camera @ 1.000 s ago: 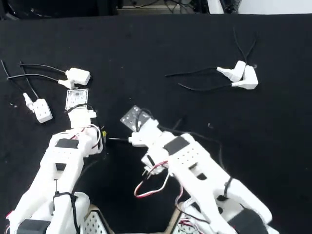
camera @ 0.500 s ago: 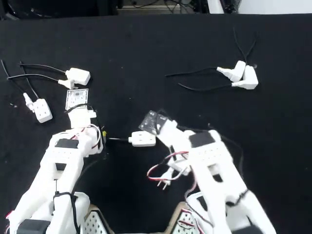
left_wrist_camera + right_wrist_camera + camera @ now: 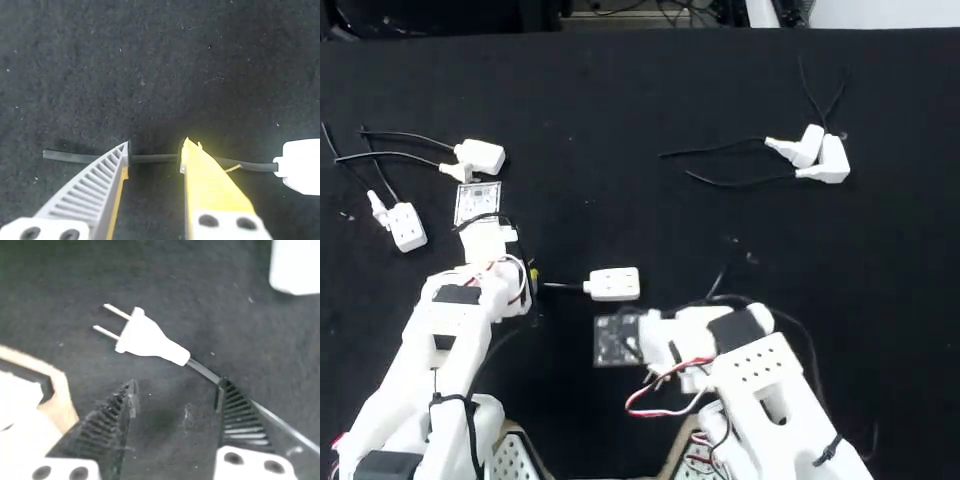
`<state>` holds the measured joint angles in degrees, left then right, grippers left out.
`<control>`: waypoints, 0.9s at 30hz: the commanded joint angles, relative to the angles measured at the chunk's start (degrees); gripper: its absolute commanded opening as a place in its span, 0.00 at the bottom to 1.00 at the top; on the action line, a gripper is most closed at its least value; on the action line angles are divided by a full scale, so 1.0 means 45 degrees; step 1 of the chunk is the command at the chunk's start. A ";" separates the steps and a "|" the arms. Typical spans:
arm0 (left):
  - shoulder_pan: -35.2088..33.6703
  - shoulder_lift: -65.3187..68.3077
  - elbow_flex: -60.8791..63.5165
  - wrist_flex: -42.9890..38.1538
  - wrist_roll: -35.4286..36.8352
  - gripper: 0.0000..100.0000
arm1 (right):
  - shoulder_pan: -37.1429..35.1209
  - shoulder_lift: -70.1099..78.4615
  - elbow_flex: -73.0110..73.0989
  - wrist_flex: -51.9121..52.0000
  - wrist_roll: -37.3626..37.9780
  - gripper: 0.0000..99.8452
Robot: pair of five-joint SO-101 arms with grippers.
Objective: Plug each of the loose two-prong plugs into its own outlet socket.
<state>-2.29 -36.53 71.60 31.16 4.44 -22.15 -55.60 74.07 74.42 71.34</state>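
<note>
The loose white two-prong plug (image 3: pixel 147 338) is lying flat on the black cloth-covered surface (image 3: pixel 650 120), just ahead of the fingertips of the right end effector (image 3: pixel 176 390), which is hanging over it with its ribbed black fingers spread wide and nothing between them. The plug's long axis is running slantwise across the gap rather than in line with it: the two metal prongs are pointing away to one side, while its thin black cord (image 3: pixel 202 371) is trailing back past one fingertip. From this I judge that the wrist is needing to turn, or the fingers to shift toward the plug body, before closing. In the high view the right arm is sitting at the near centre, and the white rectangular outlet socket block (image 3: pixel 613 284) is lying just beyond it on the far side, so this arm is by far the nearer to the plug. The left end effector (image 3: pixel 155 150) is resting to the left of the block, its grey and yellow fingers parted and straddling the block's black lead (image 3: pixel 65 156) without pinching it. Judging by this, the left arm is seeming placed to steady the block. Four other white plug-and-socket pairs (image 3: pixel 810 155) are lying two together at the far right, one at the far left and one at the left edge.
</note>
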 commanded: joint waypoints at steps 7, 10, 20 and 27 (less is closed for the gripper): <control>-0.0107 -0.0195 -0.0107 -0.0254 0.0078 0.17 | -0.1114 0.0049 -0.0068 -0.0020 0.2364 0.25; -0.0537 -0.0195 -0.0147 -0.0274 0.0156 0.17 | -0.1582 0.0049 -0.0068 -0.0117 0.2383 0.25; -0.0967 -0.0195 -0.0166 -0.0274 0.0176 0.17 | -0.1719 0.0068 0.0850 -0.1074 0.2891 0.17; -0.0967 -0.0195 -0.0147 -0.0274 0.0176 0.17 | -0.1700 0.0068 0.0947 -0.1602 0.2930 0.17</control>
<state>-6.15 -36.53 71.60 30.64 4.97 -29.36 -55.60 78.20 69.23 84.00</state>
